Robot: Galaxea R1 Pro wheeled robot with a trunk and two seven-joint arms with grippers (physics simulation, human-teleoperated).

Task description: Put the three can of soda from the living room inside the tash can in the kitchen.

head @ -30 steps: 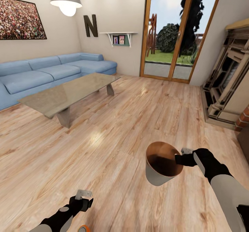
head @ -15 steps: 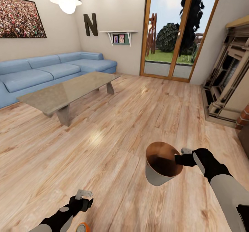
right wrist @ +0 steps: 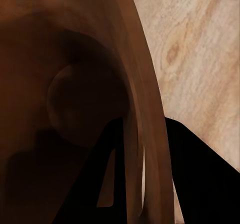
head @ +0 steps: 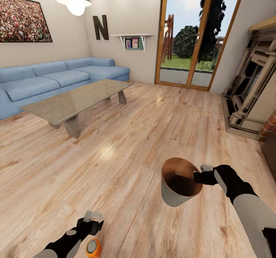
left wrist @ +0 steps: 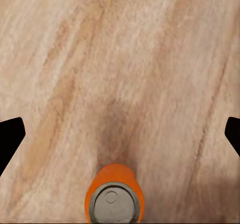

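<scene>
An orange can of soda point(head: 93, 247) with a silver top stands upright on the wood floor at the head view's bottom edge. My left gripper point(head: 94, 220) hangs just above and beside it. In the left wrist view the orange can point(left wrist: 116, 198) lies below my open left gripper point(left wrist: 120, 134), whose black fingertips point(left wrist: 10, 139) are spread far apart. My right gripper point(head: 197, 177) is shut on the rim of the tash can point(head: 170, 198), held off the floor, pale grey outside and copper-brown inside. In the right wrist view its fingers pinch the rim of the tash can point(right wrist: 137, 114).
A glass coffee table point(head: 76, 102) stands ahead at the left, with a long light-blue sofa point(head: 57, 79) behind it. Glass garden doors point(head: 191, 39) are straight ahead. A fireplace surround point(head: 249, 96) and a brick edge point(head: 269, 127) line the right side. Wood floor point(head: 153, 135) stretches between.
The whole picture has shifted slightly, so the camera moved. The orange can has come further into the head view's bottom edge. Both arms keep their pose, the right one holding the bin.
</scene>
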